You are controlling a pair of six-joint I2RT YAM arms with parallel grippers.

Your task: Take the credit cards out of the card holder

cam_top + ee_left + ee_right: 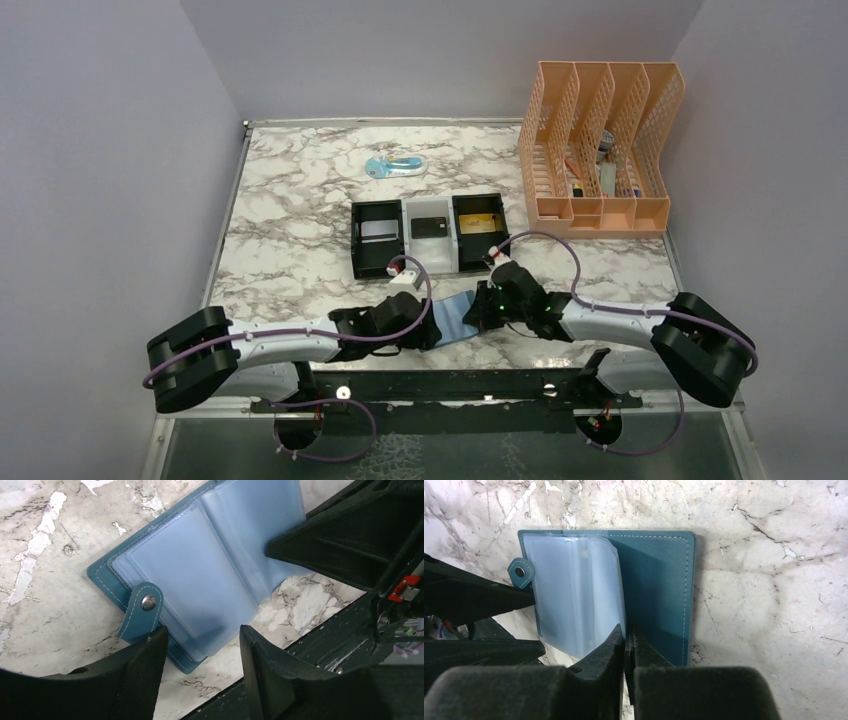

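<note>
Straddling the near edge of the card holder [200, 570] with the left hand [202, 632], fingers apart. Pinching a clear sleeve [574, 590] (lifted slightly) in the right hand [625, 630], fingers pressed together. Lying open on the tabletop [764, 580] between both, tray [428, 205] beyond.

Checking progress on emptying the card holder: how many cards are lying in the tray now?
3, one per compartment of the tray: grey card left, black card middle, gold card right. The card holder has cloudy sleeves that may hide more.

Teal card holder [659, 580], pale-blue sleeves [200, 575]; marbled table [300, 200].
</note>
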